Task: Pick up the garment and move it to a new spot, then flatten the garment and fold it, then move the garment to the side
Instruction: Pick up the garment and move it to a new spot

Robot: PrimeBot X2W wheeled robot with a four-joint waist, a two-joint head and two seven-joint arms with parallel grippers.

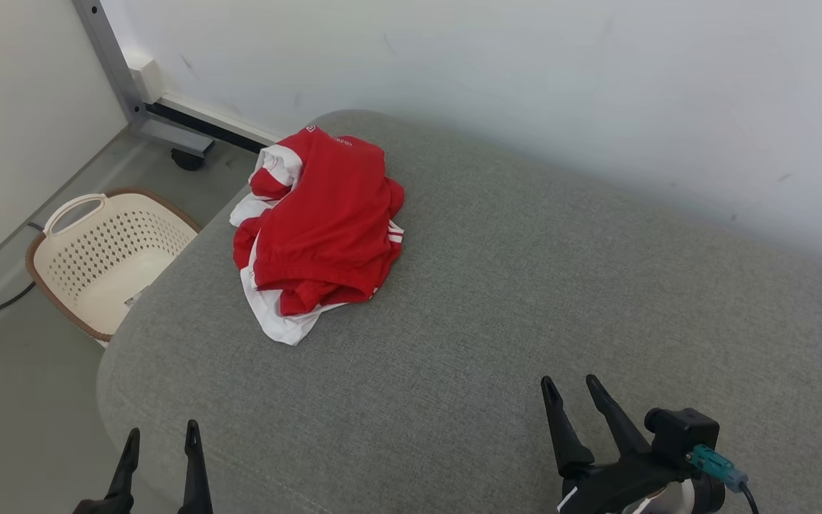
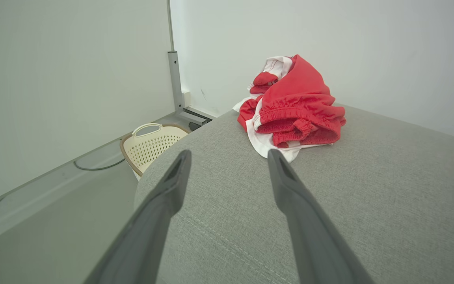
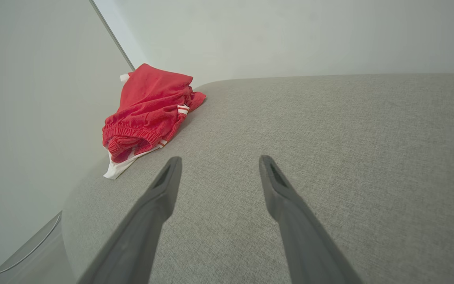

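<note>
Cushion: big grey fabric cushion (image 1: 525, 285), running from the near edge out to the far wall.
Wall: pale wall (image 1: 525, 71) right behind the cushion, with a grey metal post (image 1: 115, 71) at far left.
Basket: cream basket (image 1: 97, 250) with holes in its sides, down on the floor just left of the cushion.
Garment: red and white garment (image 1: 325, 221), crumpled in a heap on the far-left part of the cushion, elastic waistband facing the near side.
Right gripper: right gripper (image 1: 569, 380) at near right over the cushion, fingers spread and holding nothing, leaning left and away, well apart from the garment.
Left gripper: left gripper (image 1: 161, 432) at the near-left corner of the cushion, fingers pointing away, spread, nothing between them.
</note>
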